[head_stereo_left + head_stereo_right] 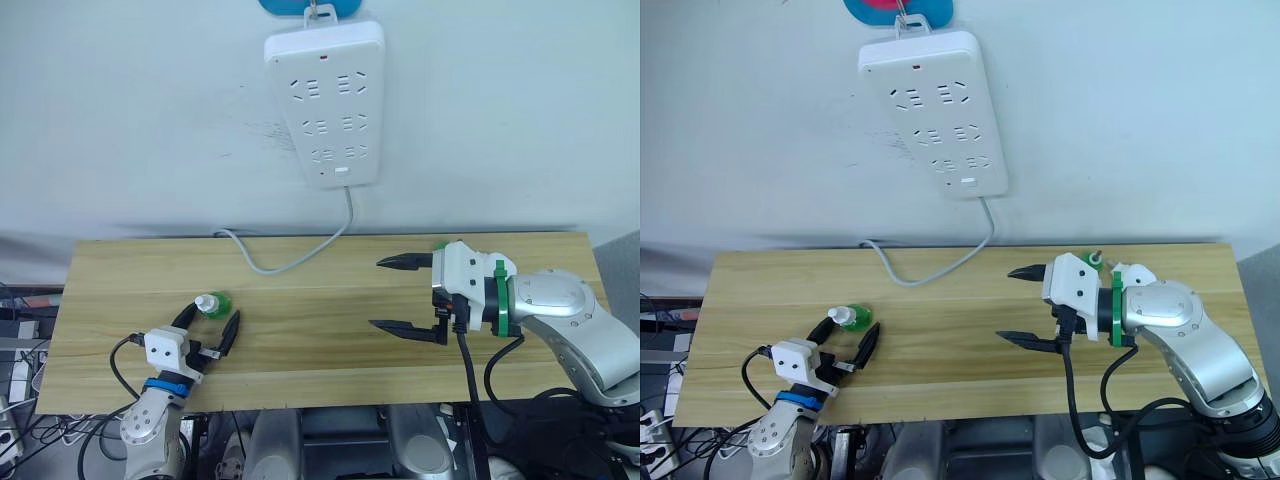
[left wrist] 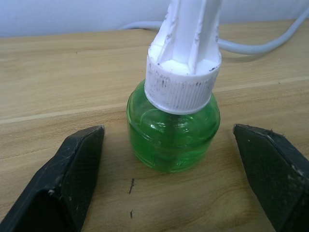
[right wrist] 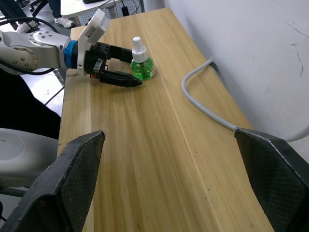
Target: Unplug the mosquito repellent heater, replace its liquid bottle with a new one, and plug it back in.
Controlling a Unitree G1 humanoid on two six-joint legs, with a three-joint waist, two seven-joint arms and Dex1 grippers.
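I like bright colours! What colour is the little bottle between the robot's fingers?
The little bottle is see-through green with a white cap; the left wrist view shows it best.

Translucent green bottle (image 2: 170, 140) with ribbed white cap (image 2: 179, 89); pale striped wood-grain bench (image 1: 320, 330); white power strip (image 1: 323, 103), grey cable (image 1: 290, 258); black fingers (image 2: 72, 179); pale grey wall (image 1: 500, 110)
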